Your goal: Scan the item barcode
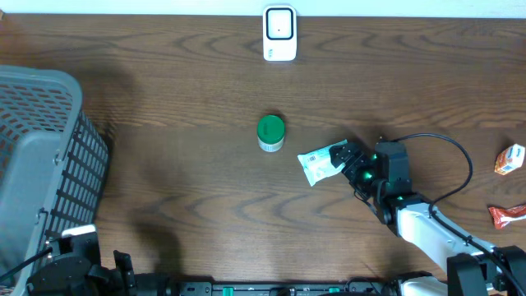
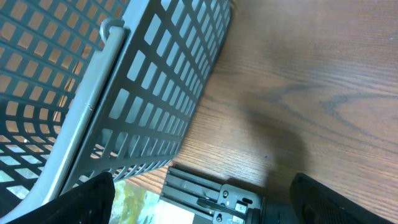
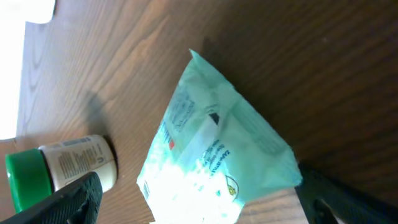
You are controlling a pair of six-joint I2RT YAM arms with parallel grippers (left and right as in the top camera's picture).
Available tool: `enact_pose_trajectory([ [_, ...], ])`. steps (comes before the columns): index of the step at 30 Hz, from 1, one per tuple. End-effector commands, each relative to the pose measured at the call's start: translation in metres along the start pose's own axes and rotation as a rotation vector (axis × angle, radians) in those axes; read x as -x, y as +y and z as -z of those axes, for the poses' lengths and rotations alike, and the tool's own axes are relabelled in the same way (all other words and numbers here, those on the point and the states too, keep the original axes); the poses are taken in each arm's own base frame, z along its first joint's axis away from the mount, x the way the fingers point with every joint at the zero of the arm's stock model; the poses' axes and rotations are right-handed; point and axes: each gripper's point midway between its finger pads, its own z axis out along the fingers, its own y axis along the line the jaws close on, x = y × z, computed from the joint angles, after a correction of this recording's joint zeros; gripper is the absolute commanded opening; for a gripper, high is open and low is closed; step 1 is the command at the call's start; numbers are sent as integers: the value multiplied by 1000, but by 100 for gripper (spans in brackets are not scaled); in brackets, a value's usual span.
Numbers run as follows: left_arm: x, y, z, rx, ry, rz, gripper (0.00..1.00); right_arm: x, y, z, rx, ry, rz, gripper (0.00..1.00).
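Straddling the pale green packet (image 1: 319, 164) is the right gripper (image 1: 347, 159), jaws spread wide, one finger on each side of the packet's right-hand end and, as far as I can judge, not clamped on it yet. The packet lies on the counter (image 1: 189, 181) a little right of centre, just right of and nearer than the green-capped bottle (image 1: 270, 133), with the white scanner (image 1: 279, 34) well apart at the far edge. The left gripper (image 2: 202, 196) is released too, empty, parked at the near left beside the grey basket (image 1: 41, 76). Here's the danger: that packet looks soft and crinkly, so a squeeze on one end could crumple it or catch only a corner, and then it would dangle and twist on the way to the scanner, code facing anywhere. A low finger could also shove it along the wood into the bottle. And I can't pick out a barcode on the upper face, so it may sit underneath, which would call for a turn. The overhead gives the whole layout: scanner, basket, an orange-and-white carton (image 1: 509, 159) and a red wrapper (image 1: 507, 215) at the right edge. The right wrist view misses most of that but shows the packet's print and the fingers flanking it. The left wrist view offers mostly basket mesh and bare wood.
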Motion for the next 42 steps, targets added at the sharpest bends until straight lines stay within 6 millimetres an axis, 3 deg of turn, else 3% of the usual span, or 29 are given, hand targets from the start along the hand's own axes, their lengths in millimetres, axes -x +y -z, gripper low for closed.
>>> enact_pose_trajectory([
  [1, -1, 2, 1, 10, -3, -1, 90, -94, -134, 10, -380, 245, -124, 99],
  [8, -1, 2, 1, 10, -3, -1, 90, -85, -132, -14, -322, 200, -96, 99],
  [10, -1, 2, 1, 10, -3, -1, 90, -84, -135, -25, -324, 205, -96, 93],
  [12, -1, 2, 1, 10, -3, -1, 90, -90, -134, -37, -304, 254, -76, 77],
  [15, -1, 2, 1, 10, -3, -1, 90, -97, -122, -58, -218, 340, 1, 24],
  [16, -1, 2, 1, 10, -3, -1, 90, -97, -119, -63, -192, 356, 35, 9],
  [17, -1, 2, 1, 10, -3, -1, 90, -95, -117, -68, -181, 362, 61, 1],
  [22, -1, 2, 1, 10, -3, -1, 90, -87, -103, -72, -126, 343, 151, 1],
  [24, -1, 2, 1, 10, -3, -1, 90, -85, -87, -68, -62, 352, 182, 1],
  [29, -1, 2, 1, 10, -3, -1, 90, -72, -15, -39, 205, 367, 203, 2],
  [33, -1, 2, 1, 10, -3, -1, 90, -51, 47, 8, 416, 350, 169, 2],
  [37, -1, 2, 1, 10, -3, -1, 90, -33, 78, 52, 513, 292, 161, 2],
  [42, -1, 2, 1, 10, -3, -1, 90, -26, 98, 95, 578, 234, 157, 1],
])
